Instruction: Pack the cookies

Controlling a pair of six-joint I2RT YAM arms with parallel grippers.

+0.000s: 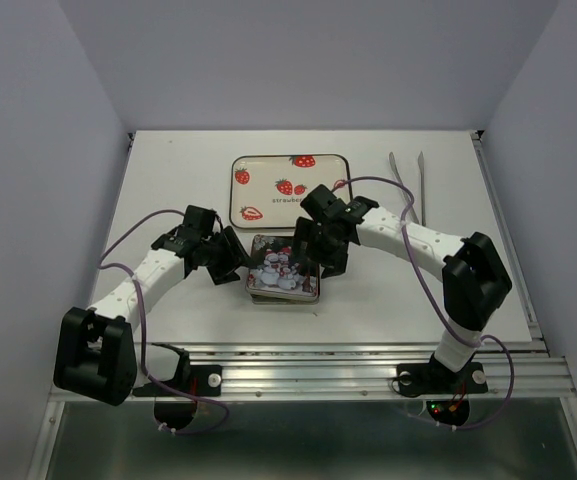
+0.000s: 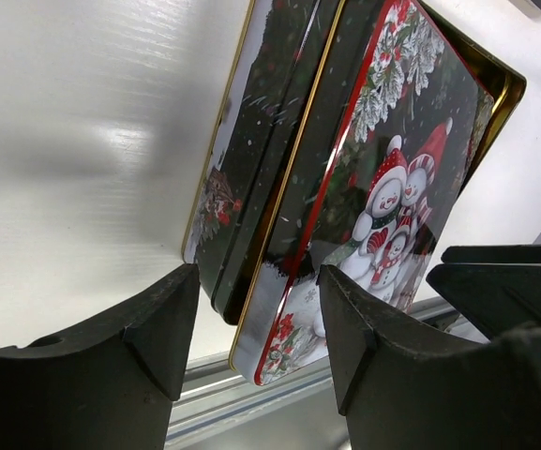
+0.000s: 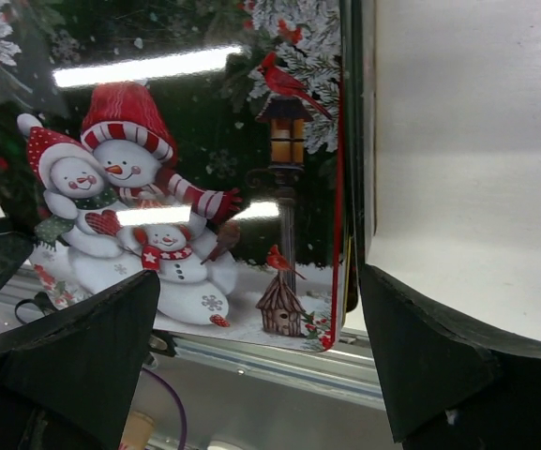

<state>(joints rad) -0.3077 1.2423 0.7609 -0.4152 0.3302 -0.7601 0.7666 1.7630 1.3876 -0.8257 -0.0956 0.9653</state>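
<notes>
White table (image 1: 168, 180); left gripper (image 2: 256, 309), right gripper (image 3: 261, 281) gape at skewed-lid snowman tin (image 1: 283, 272)

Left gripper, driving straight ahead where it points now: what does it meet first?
Probably the near edge of the snowman tin, sitting right between the left gripper's open fingers; its lid sits askew. Depth is uncertain.

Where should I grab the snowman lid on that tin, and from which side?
Probably by its thin near edge, from the left arm's side, one finger over and one under. The snowman lid is flat and glossy, and it sits askew on the tin base, so that edge stands proud. The left gripper is open there.
</notes>
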